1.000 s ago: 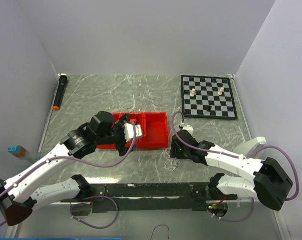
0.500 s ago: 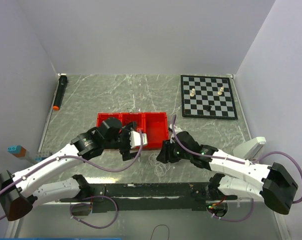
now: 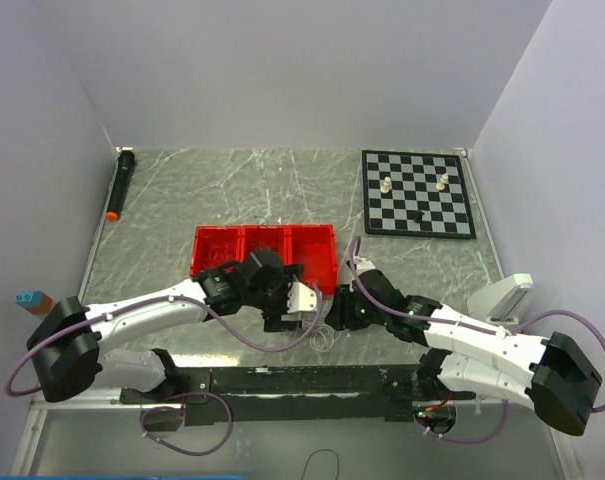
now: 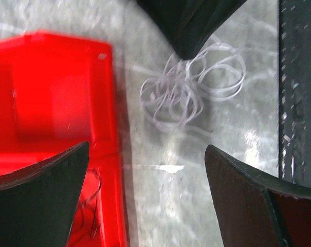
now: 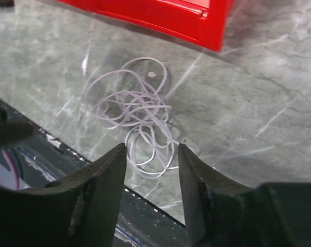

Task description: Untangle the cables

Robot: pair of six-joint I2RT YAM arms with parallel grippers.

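Top view: cables (image 3: 328, 335), a pale loose tangle, lying on the grey tabletop (image 3: 182, 200) just in front of the red tray (image 3: 265, 245), between left fingers (image 3: 300, 318) and right fingers (image 3: 334, 312).

Left wrist view: looped heap (image 4: 188, 95) with no clear long axis, lying beyond the left fingers (image 4: 42, 200), spread wide and empty.

Right wrist view: tangle (image 5: 137, 108) stretched slightly from tray toward right fingers (image 5: 98, 180), nearest loop between partly parted tips, nothing clamped.

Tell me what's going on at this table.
A tangle of thin white cable lies in a knotted heap on the table, beside the red tray. The robot's left claw and right claw both hover open over it. Neither grips it yet.
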